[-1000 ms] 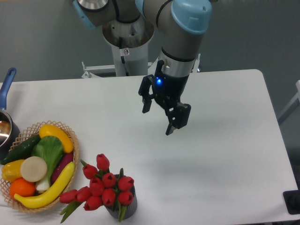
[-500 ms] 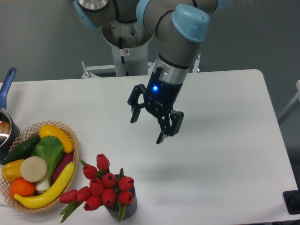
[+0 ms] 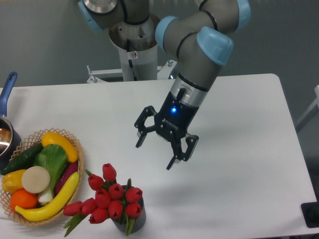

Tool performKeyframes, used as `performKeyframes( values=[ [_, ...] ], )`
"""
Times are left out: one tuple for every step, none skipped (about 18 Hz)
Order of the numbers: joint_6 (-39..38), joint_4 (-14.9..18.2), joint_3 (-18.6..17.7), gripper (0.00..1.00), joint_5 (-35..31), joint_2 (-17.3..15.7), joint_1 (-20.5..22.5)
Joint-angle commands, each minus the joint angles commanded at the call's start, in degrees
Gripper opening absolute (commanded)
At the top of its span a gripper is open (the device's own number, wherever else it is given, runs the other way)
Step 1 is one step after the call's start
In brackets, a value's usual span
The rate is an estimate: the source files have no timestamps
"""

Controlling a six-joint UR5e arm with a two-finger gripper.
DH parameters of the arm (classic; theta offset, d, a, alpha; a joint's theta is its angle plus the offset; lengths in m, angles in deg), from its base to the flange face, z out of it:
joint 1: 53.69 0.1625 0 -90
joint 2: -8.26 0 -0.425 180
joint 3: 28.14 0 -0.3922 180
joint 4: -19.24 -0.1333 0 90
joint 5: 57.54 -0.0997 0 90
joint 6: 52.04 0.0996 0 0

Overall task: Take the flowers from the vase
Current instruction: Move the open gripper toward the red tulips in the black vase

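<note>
The flowers, a bunch of red tulip buds with green leaves, stand in the vase, a small dark ribbed cylinder near the table's front edge. Some buds droop out to the left over the table. My gripper hangs above the table, up and to the right of the bunch, clear of it. Its two black fingers are spread wide with nothing between them, and a blue light glows on its body.
A wicker basket with fruit and vegetables sits at the front left, close beside the flowers. A blue-handled pot is at the left edge. The robot base stands behind the white table.
My gripper has moved down and to the left, toward the flowers, and tilted more. It stays open. The flowers and vase have not moved.
</note>
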Motion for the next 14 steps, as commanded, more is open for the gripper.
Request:
performKeyframes(
  values=[
    [0.09, 0.0, 0.09, 1.0, 0.18, 0.09, 0.0],
    [0.17, -0.09, 0.09, 1.0, 0.18, 0.17, 0.0],
    [0.44, -0.09, 0.17, 1.0, 0.18, 0.44, 0.0],
    [0.61, -0.35, 0.35, 1.0, 0.01, 0.87, 0.0],
    [0.79, -1.4, 0.61, 1.0, -0.08, 1.4, -0.26],
    [1.14, -2.19, 0.61, 1.0, -0.08, 1.75, -0.35],
    [1.66, -2.46, 0.79, 1.0, -0.08, 2.37, -0.35],
    [2.54, -2.55, 0.79, 1.0, -0.08, 2.81, -0.44],
    [3.94, -2.55, 0.7, 1.0, -0.17, 2.99, -0.61],
    [4.83, -2.55, 0.7, 1.0, -0.08, 3.25, -0.62],
    [5.01, -2.55, 0.88, 1.0, -0.08, 3.25, -0.79],
    [5.1, -2.55, 1.49, 1.0, -0.08, 3.77, -1.23],
    [5.1, -2.55, 2.62, 1.0, -0.08, 4.82, -1.58],
    [5.36, -2.55, 3.59, 1.0, -0.34, 5.88, -1.93]
  ],
)
